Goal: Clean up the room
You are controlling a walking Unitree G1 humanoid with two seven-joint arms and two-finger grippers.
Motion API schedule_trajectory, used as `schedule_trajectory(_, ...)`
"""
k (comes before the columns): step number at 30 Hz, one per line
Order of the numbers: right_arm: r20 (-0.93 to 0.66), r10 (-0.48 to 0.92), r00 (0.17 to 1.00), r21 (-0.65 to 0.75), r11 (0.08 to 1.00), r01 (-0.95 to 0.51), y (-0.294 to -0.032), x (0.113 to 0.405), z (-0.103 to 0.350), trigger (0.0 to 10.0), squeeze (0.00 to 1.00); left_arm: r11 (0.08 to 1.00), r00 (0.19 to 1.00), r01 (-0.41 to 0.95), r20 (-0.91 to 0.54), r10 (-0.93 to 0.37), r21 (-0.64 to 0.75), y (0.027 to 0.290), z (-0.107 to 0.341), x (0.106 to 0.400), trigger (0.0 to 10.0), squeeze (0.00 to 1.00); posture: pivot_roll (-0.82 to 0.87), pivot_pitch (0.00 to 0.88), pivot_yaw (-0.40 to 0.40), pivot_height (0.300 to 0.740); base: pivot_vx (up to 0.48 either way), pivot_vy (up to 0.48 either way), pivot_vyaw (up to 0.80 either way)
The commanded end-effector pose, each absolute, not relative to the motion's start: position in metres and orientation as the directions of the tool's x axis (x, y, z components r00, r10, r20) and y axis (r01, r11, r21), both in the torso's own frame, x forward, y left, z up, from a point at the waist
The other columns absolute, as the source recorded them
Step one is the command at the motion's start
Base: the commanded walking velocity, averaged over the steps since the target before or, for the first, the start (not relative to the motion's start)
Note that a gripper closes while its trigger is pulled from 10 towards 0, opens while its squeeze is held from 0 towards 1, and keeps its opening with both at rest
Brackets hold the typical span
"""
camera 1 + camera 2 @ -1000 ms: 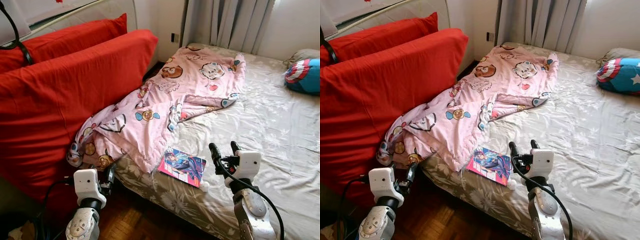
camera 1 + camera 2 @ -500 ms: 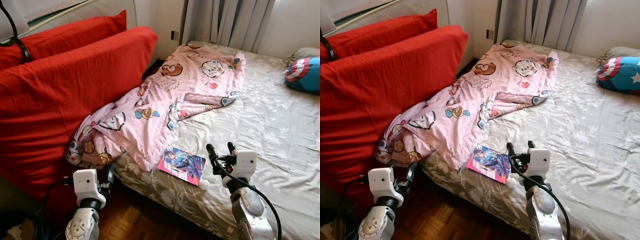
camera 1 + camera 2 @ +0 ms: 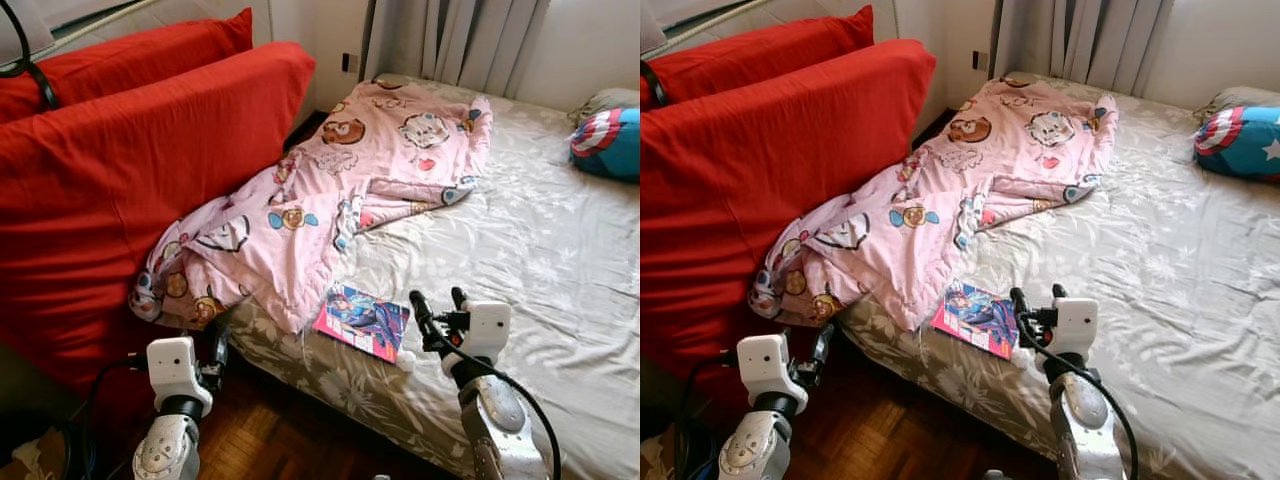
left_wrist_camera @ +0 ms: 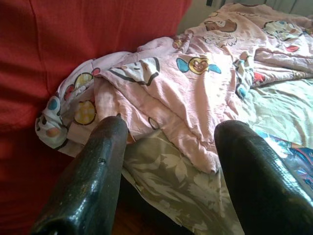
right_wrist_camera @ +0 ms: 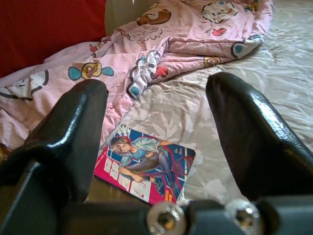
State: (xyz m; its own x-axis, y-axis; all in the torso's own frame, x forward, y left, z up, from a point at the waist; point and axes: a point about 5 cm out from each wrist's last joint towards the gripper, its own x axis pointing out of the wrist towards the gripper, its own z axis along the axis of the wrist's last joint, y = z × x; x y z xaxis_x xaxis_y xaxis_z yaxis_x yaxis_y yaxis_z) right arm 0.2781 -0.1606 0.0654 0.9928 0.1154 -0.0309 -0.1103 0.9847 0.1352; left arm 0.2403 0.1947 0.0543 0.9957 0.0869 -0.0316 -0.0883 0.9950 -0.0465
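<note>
Right gripper (image 3: 437, 302), fingers released, hovered at the book's (image 3: 364, 321) 3 o'clock; a shallow pinch risked snagging the sheet (image 3: 520, 240); left gripper (image 3: 214, 348) likewise released.

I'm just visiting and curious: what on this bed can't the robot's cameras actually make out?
- Pink blanket: its lower end hangs off the bed edge against the red cushion, eye views.
- Comic book: cover text too small.
- Star-patterned pillow: cut off by the picture edge.
- White lump beside the book: too small to identify.
</note>
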Motion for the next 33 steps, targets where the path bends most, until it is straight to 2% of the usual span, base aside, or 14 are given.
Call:
schedule_trajectory(1, -0.03, 0.111, 0.993, 0.135, 0.985, -0.106, -0.163, 0.277, 0.066, 10.0, 0.0, 0.995, 0.996, -0.092, -0.023, 0.091, -0.047, 0.195, 0.057, 0.24, 10.0, 0.0, -0.17, 0.123, -0.025, 0.675, 0.0, 0.0, 0.0)
schedule_trajectory(5, -0.049, 0.115, 0.992, 0.13, 0.986, -0.108, -0.161, 0.278, 0.064, 10.0, 0.0, 0.995, 0.995, -0.094, -0.024, 0.093, -0.046, 0.196, 0.057, 0.241, 10.0, 0.0, -0.17, 0.125, -0.024, 0.675, 0.0, 0.0, 0.0)
schedule_trajectory(12, -0.043, 0.121, 0.992, 0.131, 0.985, -0.115, -0.159, 0.278, 0.064, 10.0, 0.0, 0.995, 0.996, -0.091, -0.025, 0.09, -0.048, 0.195, 0.057, 0.24, 10.0, 0.0, -0.17, 0.128, -0.025, 0.641, 0.0, 0.0, 0.0)
schedule_trajectory(33, -0.047, 0.122, 0.991, 0.133, 0.984, -0.115, -0.159, 0.277, 0.064, 10.0, 0.0, 0.997, 0.997, -0.061, -0.057, 0.058, -0.05, 0.185, 0.052, 0.242, 10.0, 0.0, -0.17, 0.128, -0.028, 0.641, 0.0, 0.0, 0.0)
